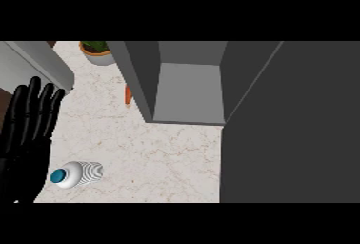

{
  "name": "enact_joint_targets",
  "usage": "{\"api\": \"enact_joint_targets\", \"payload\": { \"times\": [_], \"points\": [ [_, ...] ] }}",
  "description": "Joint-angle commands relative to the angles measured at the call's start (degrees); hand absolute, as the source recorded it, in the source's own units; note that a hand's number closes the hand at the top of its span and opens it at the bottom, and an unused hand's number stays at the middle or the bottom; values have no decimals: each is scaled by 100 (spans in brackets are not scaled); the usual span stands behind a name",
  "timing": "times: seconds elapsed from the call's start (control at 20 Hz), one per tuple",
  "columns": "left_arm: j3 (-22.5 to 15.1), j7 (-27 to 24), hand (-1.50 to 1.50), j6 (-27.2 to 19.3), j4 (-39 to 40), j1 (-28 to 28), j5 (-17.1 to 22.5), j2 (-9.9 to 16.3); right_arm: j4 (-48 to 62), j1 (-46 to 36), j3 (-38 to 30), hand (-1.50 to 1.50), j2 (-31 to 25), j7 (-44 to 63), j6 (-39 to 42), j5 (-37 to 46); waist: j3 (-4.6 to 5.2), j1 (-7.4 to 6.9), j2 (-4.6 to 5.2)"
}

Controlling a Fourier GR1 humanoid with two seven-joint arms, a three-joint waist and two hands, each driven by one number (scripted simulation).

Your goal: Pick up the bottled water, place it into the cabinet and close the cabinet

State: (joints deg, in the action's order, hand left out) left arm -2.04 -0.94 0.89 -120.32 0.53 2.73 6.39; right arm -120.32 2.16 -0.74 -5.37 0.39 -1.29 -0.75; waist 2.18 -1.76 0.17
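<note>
The bottled water [77, 174] is white and ribbed with a teal cap. It stands on the marble counter [141, 147] at the lower left, seen from above. My left hand [28, 124] shows at the left edge, fingers straight and pointing up, resting open just left of the bottle and not touching it. The dark grey cabinet [186, 81] stands at the upper middle with its inside showing. Its open door [288, 119] fills the right side of the view. My right hand is not in view.
A potted plant [97, 51] stands at the back left of the counter. An orange object [128, 95] peeks out beside the cabinet's left wall. A grey panel [38, 64] runs along the upper left.
</note>
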Motion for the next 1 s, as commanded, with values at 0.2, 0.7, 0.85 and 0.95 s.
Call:
{"api": "enact_joint_targets", "payload": {
  "times": [0.2,0.7,0.85,0.95],
  "points": [
    [1626,-860,-150,1712,90,725,2351,942,-801,821,328,-150,130,-30,152,-36,-203,148,-59],
    [2336,82,-150,2669,-78,2213,4398,1286,-2112,2302,1029,-150,-249,485,1352,-1215,-219,162,-51],
    [2592,271,-150,2965,61,2434,4675,1436,-2443,2469,1134,-150,-345,663,1433,-1133,-218,170,-43],
    [2941,123,-150,3072,583,2177,4357,1670,-2648,3095,1282,-150,-334,384,1567,-1068,-218,244,-49]
  ]
}}
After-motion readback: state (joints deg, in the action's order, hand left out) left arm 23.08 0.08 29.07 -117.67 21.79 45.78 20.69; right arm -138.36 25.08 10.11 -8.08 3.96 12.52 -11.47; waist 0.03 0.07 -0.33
